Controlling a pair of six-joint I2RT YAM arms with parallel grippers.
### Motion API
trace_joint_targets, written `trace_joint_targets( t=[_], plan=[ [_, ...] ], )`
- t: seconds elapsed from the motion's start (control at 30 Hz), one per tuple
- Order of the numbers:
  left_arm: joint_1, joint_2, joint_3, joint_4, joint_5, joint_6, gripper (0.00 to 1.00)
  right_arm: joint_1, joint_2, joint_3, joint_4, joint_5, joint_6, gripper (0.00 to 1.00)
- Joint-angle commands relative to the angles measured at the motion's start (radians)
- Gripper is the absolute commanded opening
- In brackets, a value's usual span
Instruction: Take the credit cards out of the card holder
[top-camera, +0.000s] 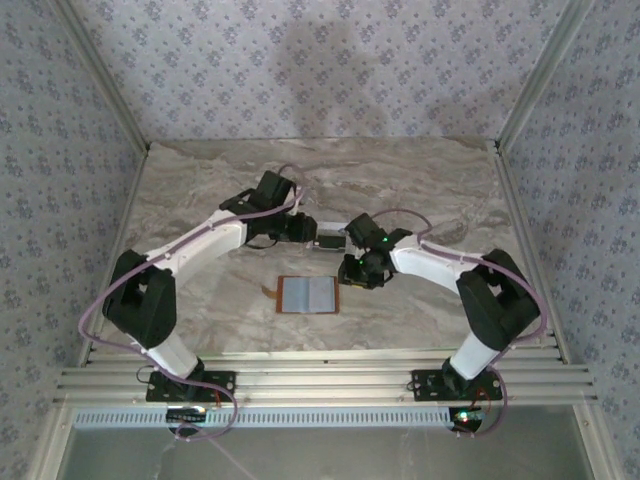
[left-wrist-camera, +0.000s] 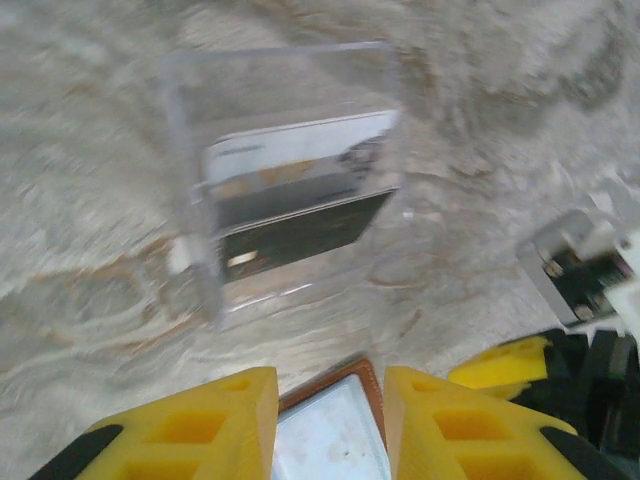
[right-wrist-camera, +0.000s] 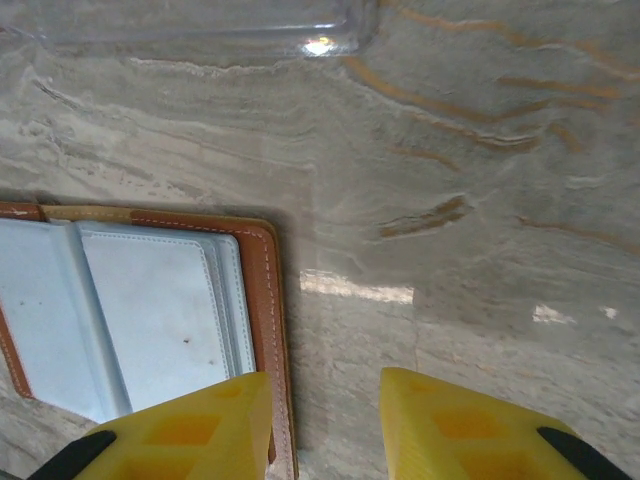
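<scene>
Left tool (left-wrist-camera: 330, 425), right tool (right-wrist-camera: 325, 430) released near open orange-brown leather card holder (right-wrist-camera: 150, 320); black and whitish credit cards (left-wrist-camera: 300, 160) beyond it.

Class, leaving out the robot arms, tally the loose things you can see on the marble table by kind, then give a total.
Card holder: 1
Whitish card: 1
Black card: 1
Clear plastic case: 1
Total: 4
</scene>
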Motion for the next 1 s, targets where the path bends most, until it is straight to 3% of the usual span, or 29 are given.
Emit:
trace_joint_targets(
  t=[0.0, 0.17, 0.27, 0.6, 0.77, 0.97],
  plan=[
    [0.025, -0.043, 0.011, 0.001, -0.051, -0.207, 0.32, 0.023, 0.041, 0.036, 0.007, -0.027, 0.02, 0.35],
    [0.07, -0.063, -0.095, 0.046, 0.084, -0.299, 0.33, 0.049, 0.085, 0.059, 0.012, -0.028, 0.031, 0.34],
    [0.07, -0.085, -0.127, 0.061, 0.121, -0.262, 0.3, 0.058, 0.097, 0.062, 0.014, -0.026, 0.037, 0.34],
    [0.066, -0.141, -0.177, 0.01, 0.116, -0.219, 0.31, 0.096, 0.12, 0.051, 0.054, -0.074, 0.071, 0.34],
    [0.064, -0.119, -0.21, 0.004, 0.173, -0.219, 0.3, 0.105, 0.103, 0.031, 0.083, -0.081, 0.097, 0.33],
    [0.01, -0.104, -0.234, 0.015, 0.19, -0.229, 0.29, 0.09, 0.051, -0.001, 0.076, -0.053, 0.108, 0.33]
  ],
)
